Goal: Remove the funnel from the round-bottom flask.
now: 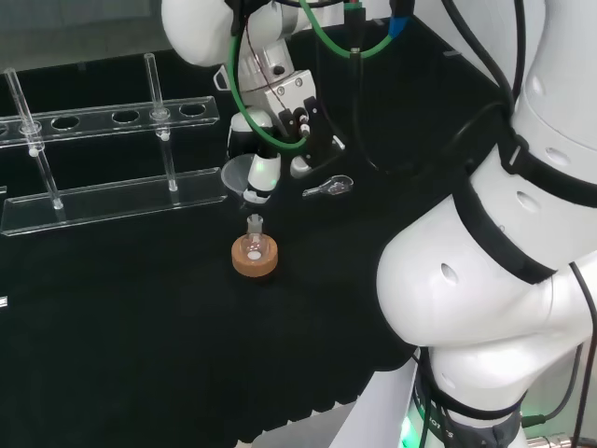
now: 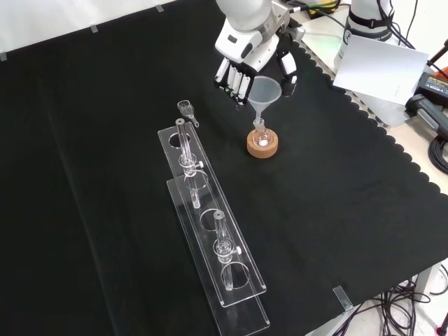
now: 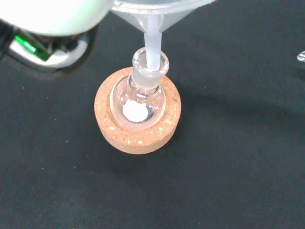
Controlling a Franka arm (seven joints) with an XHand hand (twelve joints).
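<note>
On the black cloth (image 2: 105, 140) a small round-bottom flask (image 3: 137, 100) sits in a cork ring (image 3: 137, 138), with a little white matter at its bottom. The funnel (image 2: 264, 94) stands above it, its stem (image 3: 151, 47) entering the flask neck; the wrist view shows the stem tip just inside the mouth. In the front view a clear two-tier rack (image 2: 210, 238) runs from left of the flask toward the near edge, carrying two glass tubes (image 2: 222, 241), well apart from the cork ring. A small clear scoop (image 2: 186, 108) lies on the cloth near the rack's far end, left of the hand in that view; in the head view it lies right of the flask. Nothing stands between rack and flask. The hand (image 2: 241, 73) comes in from the top of the front view, held over and beside the funnel's cone, fingers (image 2: 234, 82) pointing down on the cone's left and the thumb (image 2: 288, 66) at its right rim. The digits bracket the cone and appear closed on its rim, though contact cannot be confirmed on every side. The head view shows the arm's white links (image 1: 504, 280) at right.
</note>
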